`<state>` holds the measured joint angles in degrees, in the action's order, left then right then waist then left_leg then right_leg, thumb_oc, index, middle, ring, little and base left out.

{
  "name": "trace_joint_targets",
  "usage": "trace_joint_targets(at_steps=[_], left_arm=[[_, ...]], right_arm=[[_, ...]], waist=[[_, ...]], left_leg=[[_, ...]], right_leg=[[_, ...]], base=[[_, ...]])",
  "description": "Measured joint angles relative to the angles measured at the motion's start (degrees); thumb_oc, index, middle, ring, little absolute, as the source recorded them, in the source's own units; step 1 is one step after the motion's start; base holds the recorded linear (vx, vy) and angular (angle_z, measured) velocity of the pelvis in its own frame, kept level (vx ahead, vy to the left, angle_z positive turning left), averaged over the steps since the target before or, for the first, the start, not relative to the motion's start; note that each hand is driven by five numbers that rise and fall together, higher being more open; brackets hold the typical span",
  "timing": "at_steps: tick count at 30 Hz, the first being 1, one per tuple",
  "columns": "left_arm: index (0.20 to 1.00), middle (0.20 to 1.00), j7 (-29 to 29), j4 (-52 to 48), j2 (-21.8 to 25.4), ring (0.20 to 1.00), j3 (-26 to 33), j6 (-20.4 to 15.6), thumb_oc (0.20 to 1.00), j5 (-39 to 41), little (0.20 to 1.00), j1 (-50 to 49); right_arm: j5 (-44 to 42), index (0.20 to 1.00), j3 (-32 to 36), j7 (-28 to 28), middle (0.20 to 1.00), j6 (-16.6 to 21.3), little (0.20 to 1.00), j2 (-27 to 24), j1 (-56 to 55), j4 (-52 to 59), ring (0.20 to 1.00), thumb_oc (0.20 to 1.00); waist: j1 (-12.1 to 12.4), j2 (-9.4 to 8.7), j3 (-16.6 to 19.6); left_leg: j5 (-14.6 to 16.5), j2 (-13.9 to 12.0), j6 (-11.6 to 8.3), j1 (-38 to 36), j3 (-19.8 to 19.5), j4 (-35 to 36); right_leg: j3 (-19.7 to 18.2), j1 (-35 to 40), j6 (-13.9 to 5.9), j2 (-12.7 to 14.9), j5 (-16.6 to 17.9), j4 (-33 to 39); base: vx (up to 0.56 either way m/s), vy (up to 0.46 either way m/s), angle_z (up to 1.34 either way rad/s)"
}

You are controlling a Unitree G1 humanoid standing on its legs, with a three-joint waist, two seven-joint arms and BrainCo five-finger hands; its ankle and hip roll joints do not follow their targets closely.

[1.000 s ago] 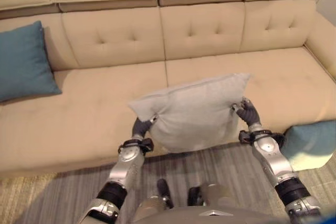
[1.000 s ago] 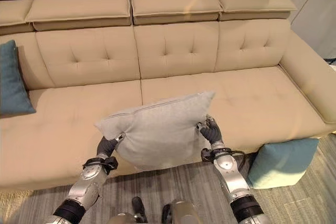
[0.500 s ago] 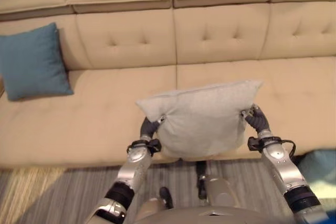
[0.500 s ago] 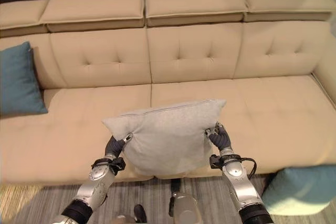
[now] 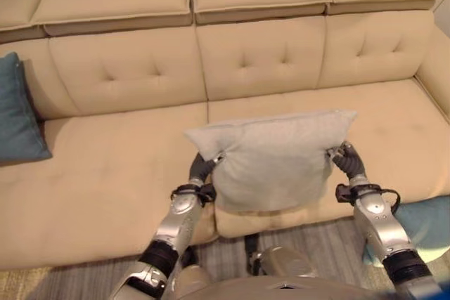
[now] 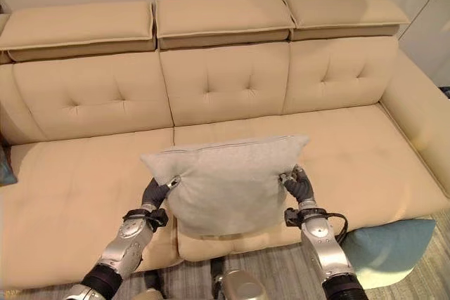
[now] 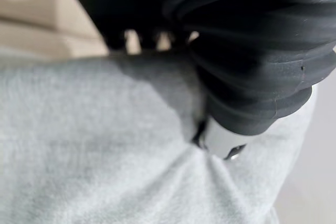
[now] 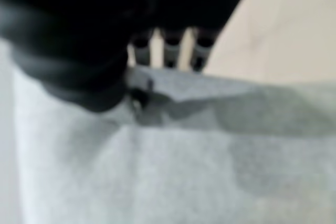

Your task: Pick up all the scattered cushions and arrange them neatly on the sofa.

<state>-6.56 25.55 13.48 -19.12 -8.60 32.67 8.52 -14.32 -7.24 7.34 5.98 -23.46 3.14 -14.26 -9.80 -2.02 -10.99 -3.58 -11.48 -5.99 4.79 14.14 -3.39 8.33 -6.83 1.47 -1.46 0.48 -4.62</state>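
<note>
Grey cushion [image 5: 276,158]: held up in front of the robot, over the front part of the sofa seat, between both hands; its top edge is roughly level and its lower edge hangs above the front edge of the seat.
Left hand [image 5: 202,166]: seen at the cushion's left side, just below its upper left corner; in the left wrist view the grey fabric is bunched and puckered against the dark ribbed cover [image 7: 252,51], so the cloth is gripped in a pinch.
Right hand [image 5: 347,159]: seen at the cushion's right side, below the upper right corner; in the right wrist view the fingers [image 8: 173,51] are laid over the cushion's edge and the fabric is creased at the thumb, so the cloth is pinched here too.
Beige sofa [image 5: 112,166]: tufted backrest with four headrest pads along the top, a wide seat, and an arm at the robot's right.
Teal cushion on seat [image 5: 15,114]: leant upright against the backrest at the sofa's far left end, well apart from the grey cushion.
Teal cushion on floor [image 6: 383,249]: lies against the sofa's front at the robot's right, beside the right forearm.
Striped rug [image 6: 278,268]: seen on the floor before the sofa, under the floor cushion.
</note>
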Motion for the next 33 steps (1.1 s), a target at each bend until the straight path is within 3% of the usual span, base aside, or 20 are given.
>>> trace_joint_targets(at_steps=[1, 2, 4, 7, 8, 11, 15, 22, 25, 33], left_arm=[[0.200, 0.200, 0.00, 0.00, -0.11, 0.200, 0.06, 0.00, 0.200, 0.00, 0.200, 0.56], [0.200, 0.200, 0.00, -0.01, -0.52, 0.200, 0.06, 0.00, 0.200, -0.02, 0.200, 0.85], [0.200, 0.200, -0.01, -0.04, 0.76, 0.200, 0.14, -0.05, 0.200, -0.04, 0.200, 1.83], [0.200, 0.200, -0.03, -0.20, 1.12, 0.200, 1.36, -0.14, 0.200, -0.06, 0.200, 2.18], [0.200, 0.200, -0.08, -0.99, 3.48, 0.200, 2.38, -0.26, 0.200, -0.06, 0.200, 2.49], [0.200, 0.200, -0.31, -1.17, 4.85, 0.200, 3.76, -0.50, 0.200, -0.06, 0.200, 4.22], [0.200, 0.200, -1.38, -1.23, 5.00, 0.200, 4.60, -0.77, 0.200, -0.18, 0.200, 6.40], [0.200, 0.200, -7.60, -1.17, 6.22, 0.200, 6.23, -2.39, 0.200, -0.77, 0.200, 16.68], [0.200, 0.200, -10.41, -0.53, 6.72, 0.200, 6.34, -3.73, 0.200, -0.75, 0.200, 22.10], [0.200, 0.200, -14.32, 5.16, 14.77, 0.200, 2.70, -5.94, 0.200, -0.74, 0.200, 40.43]], right_arm=[[0.01, 0.200, 0.09, 0.13, 0.200, 0.01, 0.200, -0.82, 1.80, 0.03, 0.200, 0.200], [0.01, 0.200, 0.11, 0.13, 0.200, 0.13, 0.200, -1.26, 2.01, 0.20, 0.200, 0.200], [0.06, 0.200, 0.04, 0.33, 0.200, 0.10, 0.200, -1.51, 2.37, 0.51, 0.200, 0.200], [0.06, 0.200, -0.32, 0.27, 0.200, 0.10, 0.200, -1.55, 3.80, 1.93, 0.200, 0.200], [0.06, 0.200, -1.28, 0.21, 0.200, 0.10, 0.200, -0.85, 4.67, 2.59, 0.200, 0.200], [0.04, 0.200, -2.57, 0.63, 0.200, 0.08, 0.200, -0.16, 7.98, 2.09, 0.200, 0.200], [0.03, 0.200, -2.95, 1.28, 0.200, 0.12, 0.200, -0.14, 11.40, 2.04, 0.200, 0.200], [-0.11, 0.200, -5.91, 4.98, 0.200, 0.16, 0.200, -2.65, 27.22, -1.69, 0.200, 0.200], [-0.14, 0.200, -8.33, 6.97, 0.200, 0.08, 0.200, -5.08, 34.40, -4.64, 0.200, 0.200], [-2.39, 0.200, -13.47, 10.32, 0.200, 0.28, 0.200, -7.50, 50.08, -13.63, 0.200, 0.200]], waist=[[0.19, 1.60, -0.16], [0.09, 2.43, -0.25], [0.94, 0.84, -0.65], [1.67, 1.31, -1.08], [2.53, -0.90, -1.42], [3.13, -0.90, -2.42], [3.79, -0.93, -2.64], [5.40, 1.11, -3.52], [7.54, 1.63, -4.04], [9.55, 1.69, -4.08]], left_leg=[[-0.48, 0.86, 1.77, -0.22, 2.51, 0.12], [0.85, 0.92, 1.86, -0.25, 3.18, 0.53], [2.08, 4.10, 3.83, 0.56, 5.87, -1.36], [4.38, 5.04, 5.98, 2.78, 8.40, -3.52], [5.89, 6.93, 6.40, 3.81, 9.53, -6.23], [5.99, 5.51, 6.15, 5.80, 10.38, -7.63], [5.25, 5.43, 6.30, 6.52, 10.43, -6.44], [1.63, 5.88, 7.41, 13.32, 8.78, -3.27], [1.03, 6.14, 7.37, 14.45, 7.88, -2.63], [-0.34, 6.91, 7.70, 17.37, 5.99, -0.82]], right_leg=[[-0.26, -2.43, 0.21, 0.57, -1.61, -2.82], [-0.21, -3.72, 0.47, 0.96, -2.63, -4.97], [-1.02, -8.59, -1.53, 5.44, -6.02, -12.24], [-0.23, -12.45, -2.77, 10.51, -8.89, -19.44], [-0.86, -11.63, -6.14, 15.74, -8.65, -18.59], [-0.43, -12.73, -6.10, 15.05, -6.33, -17.19], [-0.17, -12.25, -6.08, 14.31, -4.28, -13.25], [1.94, -16.19, -6.03, 13.61, 0.61, -7.25], [2.30, -17.14, -6.00, 13.58, 0.72, -7.02], [3.96, -18.76, -6.10, 13.76, 1.25, -5.26]], base=[[0.00, 0.154, -0.40], [0.01, 0.291, -0.21], [0.01, 0.158, -0.22], [0.01, 0.084, -0.37], [0.00, 0.125, -0.40], [0.00, 0.038, -0.18], [0.05, 0.010, -0.05], [0.00, -0.030, 0.11], [0.00, -0.044, 0.12], [0.01, -0.013, 0.10]])
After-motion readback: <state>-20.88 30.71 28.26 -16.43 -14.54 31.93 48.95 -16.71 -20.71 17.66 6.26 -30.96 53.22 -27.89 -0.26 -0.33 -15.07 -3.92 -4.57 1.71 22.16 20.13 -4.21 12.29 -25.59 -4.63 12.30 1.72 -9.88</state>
